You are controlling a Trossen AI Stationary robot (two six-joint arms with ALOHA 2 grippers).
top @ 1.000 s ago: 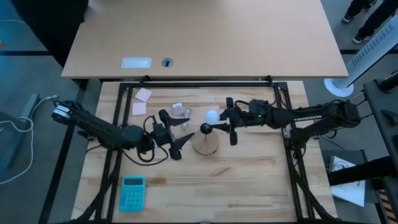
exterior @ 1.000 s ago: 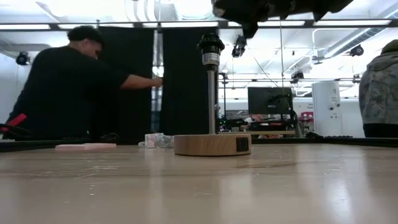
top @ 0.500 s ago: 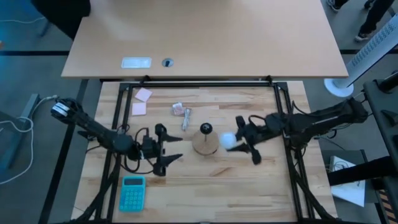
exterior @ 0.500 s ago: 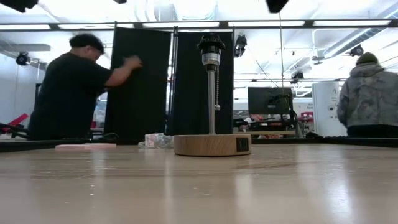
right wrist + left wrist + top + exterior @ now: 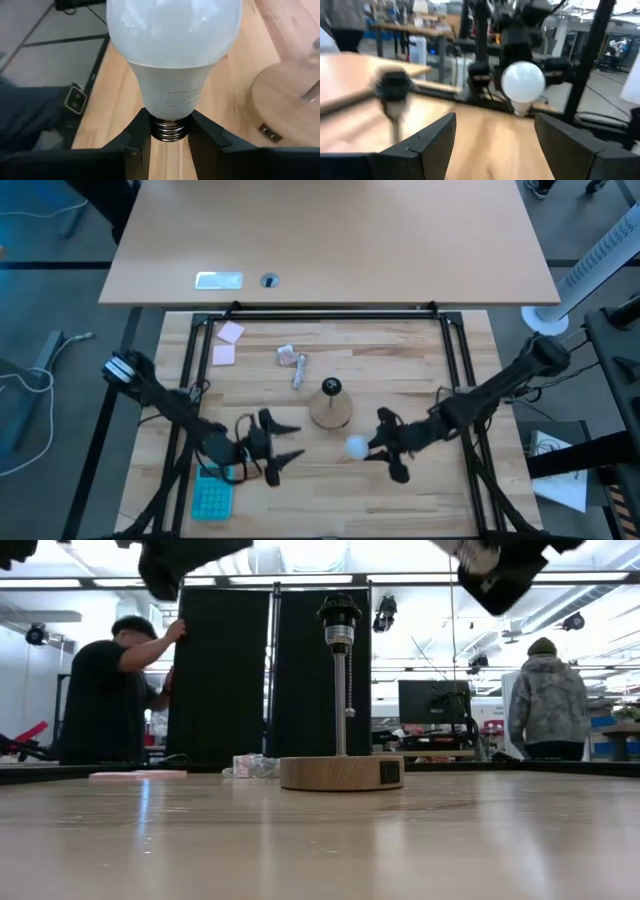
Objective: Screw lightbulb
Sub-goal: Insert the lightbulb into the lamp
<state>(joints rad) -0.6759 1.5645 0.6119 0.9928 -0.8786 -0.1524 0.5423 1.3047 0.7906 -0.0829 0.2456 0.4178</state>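
Observation:
The white lightbulb hangs over the table just near-right of the lamp, and my right gripper is shut on it. The lamp is a round wooden disc with a thin stem and a black socket on top, and the socket is empty. My left gripper stands open near-left of the disc, pointing toward the bulb with nothing between its fingers. In the left wrist view the lightbulb shows straight ahead, beyond the fingertips. My right gripper pinches the lightbulb's threaded metal base between its two fingers. The fingers come from the table's right, slanting down. The white globe sticks out past the fingertips toward the left, and the bulb is lifted clear of the table.
A teal calculator lies near the front left, under my left arm. Two pink notes and a crumpled wrapper lie at the far left. People stand in the room beyond the table.
My right gripper has carried the lightbulb from the lamp's far side, around its right side, to its near side, sinking and tipping downward as it went. My left gripper has drawn back from the lamp toward the table's near edge and lower, staying open.

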